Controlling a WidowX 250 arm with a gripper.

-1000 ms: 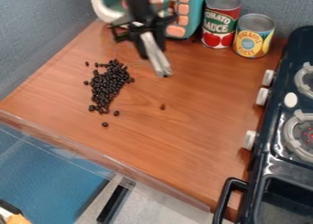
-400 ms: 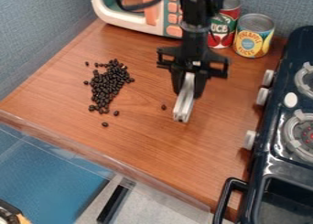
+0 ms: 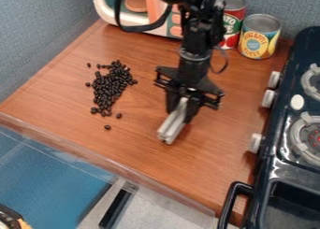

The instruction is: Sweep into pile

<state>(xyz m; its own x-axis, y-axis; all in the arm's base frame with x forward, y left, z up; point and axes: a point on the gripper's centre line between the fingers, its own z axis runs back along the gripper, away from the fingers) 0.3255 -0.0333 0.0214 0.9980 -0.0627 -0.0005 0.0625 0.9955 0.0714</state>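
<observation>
Both fingers (image 3: 170, 102), clamped on a pale bar (image 3: 172, 124), moved toward the table edge (image 3: 145, 175).

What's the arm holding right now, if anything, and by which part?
The black two-finger tool grips a long, silvery, metal-looking bar by its upper end; the lower end juts out free.

I read "PINEAPPLE SLICES" on yellow can (image 3: 258, 40), my 1 o'clock; red can (image 3: 233, 18), also 1 o'clock, label part-hidden.
</observation>
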